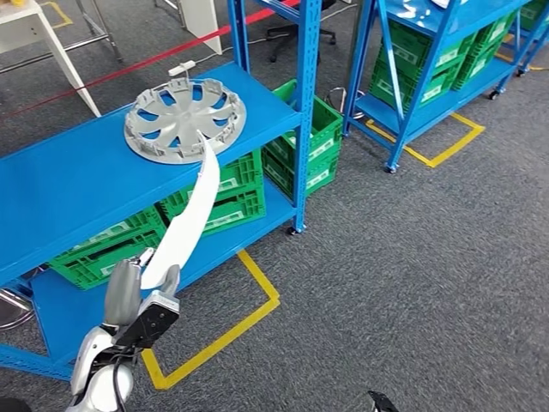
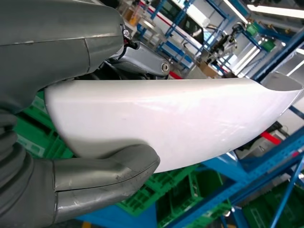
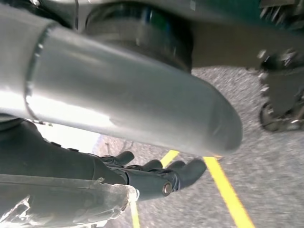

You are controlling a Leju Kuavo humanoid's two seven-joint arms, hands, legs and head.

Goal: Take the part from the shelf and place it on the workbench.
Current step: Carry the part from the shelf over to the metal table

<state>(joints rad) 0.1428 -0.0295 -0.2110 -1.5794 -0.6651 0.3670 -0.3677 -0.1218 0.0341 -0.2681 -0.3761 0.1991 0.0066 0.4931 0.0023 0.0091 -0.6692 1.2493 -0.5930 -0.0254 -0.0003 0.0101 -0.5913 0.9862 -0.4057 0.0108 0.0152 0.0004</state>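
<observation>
A long, curved white part [image 1: 194,206] slants up from my left hand [image 1: 139,292], and its far tip overlaps the near rim of a silver wheel cover [image 1: 184,118] lying on the blue shelf [image 1: 64,172]. In the left wrist view the white part [image 2: 179,118] lies between the thumb [image 2: 107,180] and the fingers of that hand, which grips one end. My right hand [image 3: 157,173] hangs over grey carpet, dark fingers stretched out and holding nothing.
Green crates [image 1: 220,202] fill the shelf's lower level, and another sits at its right end [image 1: 310,142]. A second blue rack with green crates [image 1: 414,77] stands at the right. Yellow floor tape [image 1: 220,339] marks the shelf's bay. A white table leg [image 1: 62,51] is at the top left.
</observation>
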